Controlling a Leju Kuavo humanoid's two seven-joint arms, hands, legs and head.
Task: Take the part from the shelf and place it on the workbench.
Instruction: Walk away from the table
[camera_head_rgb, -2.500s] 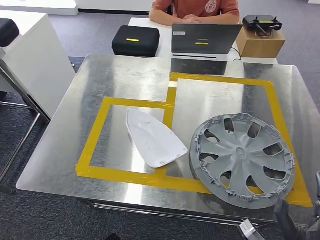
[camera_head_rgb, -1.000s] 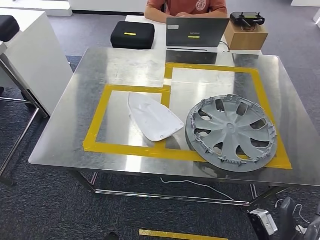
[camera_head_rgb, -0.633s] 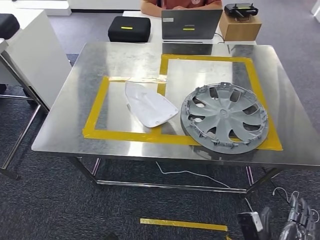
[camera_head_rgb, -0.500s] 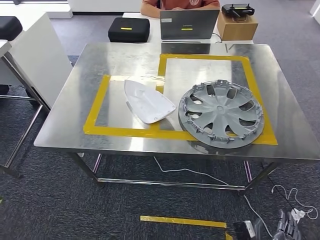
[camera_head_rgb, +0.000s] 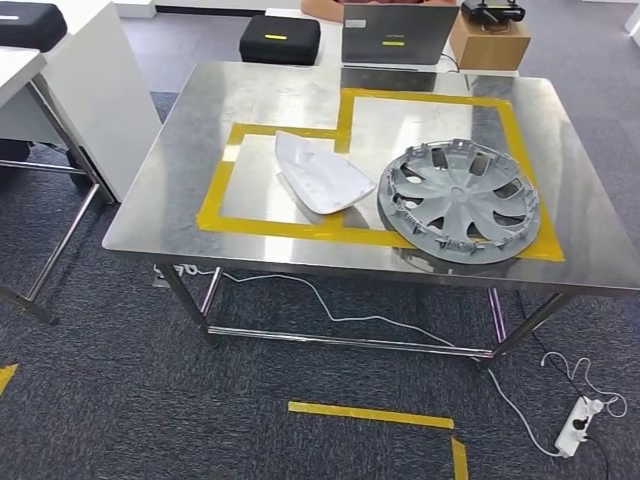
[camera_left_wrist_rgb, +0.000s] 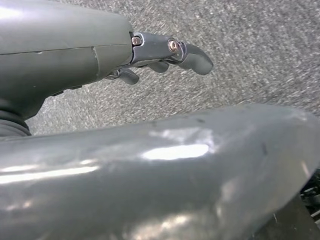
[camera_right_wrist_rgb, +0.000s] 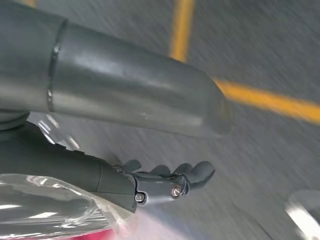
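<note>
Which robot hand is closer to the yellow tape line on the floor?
Probably the right. The right hand hangs above the floor with the yellow tape line close by; the left hand hangs over plain grey carpet.

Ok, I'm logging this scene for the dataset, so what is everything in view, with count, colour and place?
Workbench: one, bare steel, centre.
Tape outlines: two, yellow, on the workbench.
White part: one, in the left outline.
Hubcap: one, grey, in the right outline.
Case: one, black, behind the workbench.
Laptop: one, grey, behind the workbench.
Box: one, brown, beside the laptop.
Power strip: one, white, on the floor.
Left hand: grey, holds nothing.
Right hand: grey, holds nothing.
</note>
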